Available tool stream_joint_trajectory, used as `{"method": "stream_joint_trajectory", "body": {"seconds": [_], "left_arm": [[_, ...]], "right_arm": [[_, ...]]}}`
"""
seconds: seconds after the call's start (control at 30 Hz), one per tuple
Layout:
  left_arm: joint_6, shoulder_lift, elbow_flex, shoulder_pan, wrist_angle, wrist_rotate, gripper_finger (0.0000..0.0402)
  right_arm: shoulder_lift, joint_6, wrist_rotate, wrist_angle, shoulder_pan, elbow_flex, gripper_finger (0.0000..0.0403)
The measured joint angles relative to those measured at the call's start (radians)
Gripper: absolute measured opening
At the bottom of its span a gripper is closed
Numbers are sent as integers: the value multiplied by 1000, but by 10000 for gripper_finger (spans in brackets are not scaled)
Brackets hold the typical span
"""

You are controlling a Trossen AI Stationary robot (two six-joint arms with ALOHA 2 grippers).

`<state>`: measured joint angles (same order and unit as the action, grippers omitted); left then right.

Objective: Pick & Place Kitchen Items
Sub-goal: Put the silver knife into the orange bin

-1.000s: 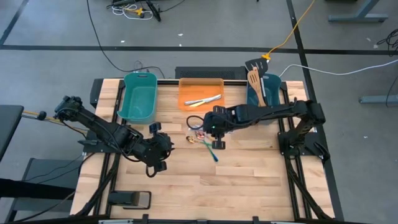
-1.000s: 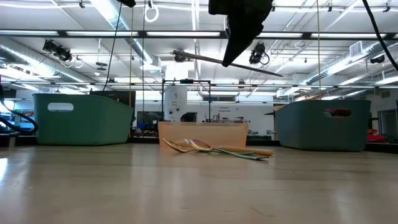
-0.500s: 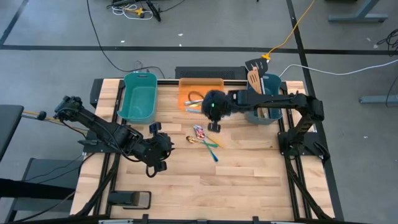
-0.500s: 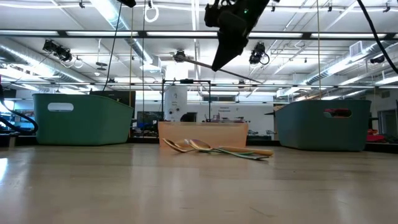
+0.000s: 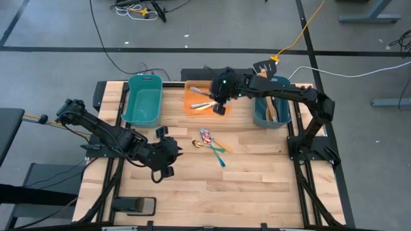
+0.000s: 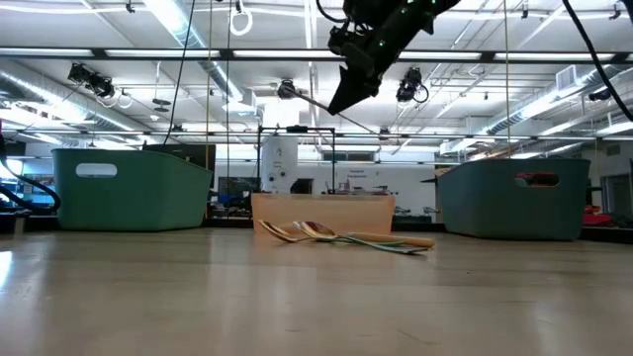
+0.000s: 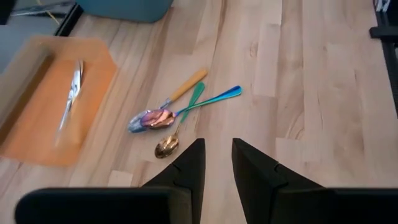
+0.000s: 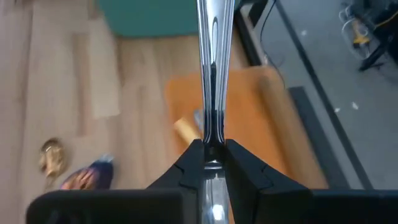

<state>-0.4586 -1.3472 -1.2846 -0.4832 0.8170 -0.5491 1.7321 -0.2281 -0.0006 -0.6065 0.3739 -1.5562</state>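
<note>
Nearest the low camera it's just bare butcher-block table (image 5: 257, 186), with the left gripper (image 5: 166, 153) hanging idle over the near-left part, fingers a small gap apart and holding nothing. A bit further in, the leftover pile is sitting mid-table: a green-handled gold spoon (image 7: 166, 147), an iridescent spoon (image 7: 163, 117) and one with a yellow-orange wooden handle (image 7: 186, 86), all overlapping. So those three are still waiting to be picked. Past that, the right gripper (image 5: 219, 106) is hovering over the orange tray (image 5: 192, 86), clamped on a silver utensil (image 8: 213, 50), probably a knife or spoon handle, hard to call. The tray is already holding some silver cutlery (image 7: 72, 87), and the right teal tub (image 5: 280, 120) is holding wooden spatulas (image 5: 262, 82) plus a black turner (image 5: 261, 66). The left teal tub (image 5: 144, 97) is looking empty from above. I'd say it's a bit over halfway done. Behind the table it's a big open workshop: grey floor, cables, ceiling strip lights.
</note>
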Motion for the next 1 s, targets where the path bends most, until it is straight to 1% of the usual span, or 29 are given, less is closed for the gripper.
{"method": "stream_joint_trajectory", "body": {"seconds": [0.13,0.33,0.47,0.53,0.63,0.77,1.0], "left_arm": [[58,0,0,5,-4,-1,85],[78,0,0,4,-23,0,85],[78,0,0,4,-23,-2,85],[79,0,0,4,-23,-6,85],[79,0,0,4,-22,-6,85],[81,0,0,4,-22,-7,85],[112,0,0,4,-22,-8,85]], "right_arm": [[0,-9,-50,41,61,0,50],[26,-16,-89,79,120,0,50],[66,-17,-136,131,146,0,50],[89,-23,-142,163,155,0,50],[117,-29,-151,182,172,0,50],[147,-23,-198,193,196,0,50],[221,-23,-216,223,216,0,50]]}}
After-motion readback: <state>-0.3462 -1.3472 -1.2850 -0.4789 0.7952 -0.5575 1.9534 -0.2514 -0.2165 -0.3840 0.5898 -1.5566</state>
